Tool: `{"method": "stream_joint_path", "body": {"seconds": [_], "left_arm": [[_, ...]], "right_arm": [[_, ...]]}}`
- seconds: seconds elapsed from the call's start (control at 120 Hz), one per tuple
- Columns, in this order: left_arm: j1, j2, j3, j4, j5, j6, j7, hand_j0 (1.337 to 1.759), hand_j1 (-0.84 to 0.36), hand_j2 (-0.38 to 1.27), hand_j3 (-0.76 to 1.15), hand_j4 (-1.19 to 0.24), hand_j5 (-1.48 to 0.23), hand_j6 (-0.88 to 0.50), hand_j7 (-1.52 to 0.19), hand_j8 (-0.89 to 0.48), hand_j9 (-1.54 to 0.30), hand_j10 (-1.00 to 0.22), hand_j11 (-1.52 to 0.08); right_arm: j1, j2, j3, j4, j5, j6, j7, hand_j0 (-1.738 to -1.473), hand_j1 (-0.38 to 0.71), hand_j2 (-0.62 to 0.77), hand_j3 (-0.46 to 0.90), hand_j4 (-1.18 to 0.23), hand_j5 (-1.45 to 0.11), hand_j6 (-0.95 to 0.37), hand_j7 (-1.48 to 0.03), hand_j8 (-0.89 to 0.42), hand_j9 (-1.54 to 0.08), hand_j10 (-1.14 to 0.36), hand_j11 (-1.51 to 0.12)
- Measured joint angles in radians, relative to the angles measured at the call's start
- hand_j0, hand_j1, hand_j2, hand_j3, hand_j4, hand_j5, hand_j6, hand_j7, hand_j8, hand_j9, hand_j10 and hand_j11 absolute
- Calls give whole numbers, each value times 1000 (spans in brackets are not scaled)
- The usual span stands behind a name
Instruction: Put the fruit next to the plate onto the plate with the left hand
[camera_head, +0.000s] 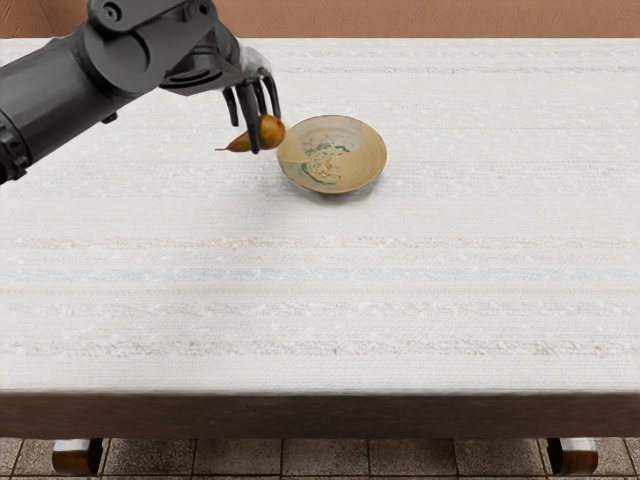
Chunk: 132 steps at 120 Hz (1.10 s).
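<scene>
A brown pear (256, 135) with its stem pointing left lies just left of the plate (332, 153), touching or nearly touching the rim. The plate is a shallow tan dish with a green and white pattern inside, sitting on the white tablecloth. My left hand (252, 108) comes in from the upper left on a dark grey arm and hangs over the pear. Its black fingers (247, 122) curl down around the fruit, one crossing in front of it. The pear still looks low, at table height beside the plate.
The long table (320, 300) carries a pale striped cloth, with its dark wooden front edge near the bottom of the view. A brown wall runs along the far side and tiled floor shows below.
</scene>
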<state>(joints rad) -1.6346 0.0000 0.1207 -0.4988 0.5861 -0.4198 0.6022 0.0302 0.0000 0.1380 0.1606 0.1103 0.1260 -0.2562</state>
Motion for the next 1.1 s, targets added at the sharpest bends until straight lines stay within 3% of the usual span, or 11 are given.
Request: {"method": "stream_joint_path", "body": {"seconds": [0.358,0.467,0.608,0.817,1.1], "left_arm": [[-24,0,3,70,3,6,-1,1654,-470,846,0,-607,-1152,-498,-1151,-698,-1147,-869,-1144],[-33,0,1,70,-6,7,-1,1653,-482,878,0,-631,-1150,-491,-1151,-717,-1148,-868,-1146],[-49,0,1,68,-34,6,-1,1654,-459,792,0,-643,-1155,-495,-1148,-752,-1147,-869,-1145],[-57,0,0,55,-68,1,0,1653,-520,910,0,-643,-1166,-501,-1150,-826,-1146,-870,-1142],[-70,0,-2,26,-105,3,-3,1651,-564,920,0,-630,-1172,-459,-1155,-854,-1152,-867,-1148]], "right_arm": [[2,0,-1,0,0,0,0,-1658,-310,-7,0,-33,-43,-33,-43,-33,-43,-33,-43],[2,0,-1,0,0,0,0,-1658,-310,-7,0,-33,-43,-33,-43,-33,-43,-33,-43],[2,0,-1,0,0,0,0,-1658,-310,-7,0,-33,-43,-33,-43,-33,-43,-33,-43],[2,0,-1,2,0,0,0,-1658,-310,-7,0,-33,-43,-33,-43,-33,-43,-33,-43],[2,0,-1,3,0,0,0,-1658,-310,-7,0,-33,-43,-33,-43,-33,-43,-33,-43]]}}
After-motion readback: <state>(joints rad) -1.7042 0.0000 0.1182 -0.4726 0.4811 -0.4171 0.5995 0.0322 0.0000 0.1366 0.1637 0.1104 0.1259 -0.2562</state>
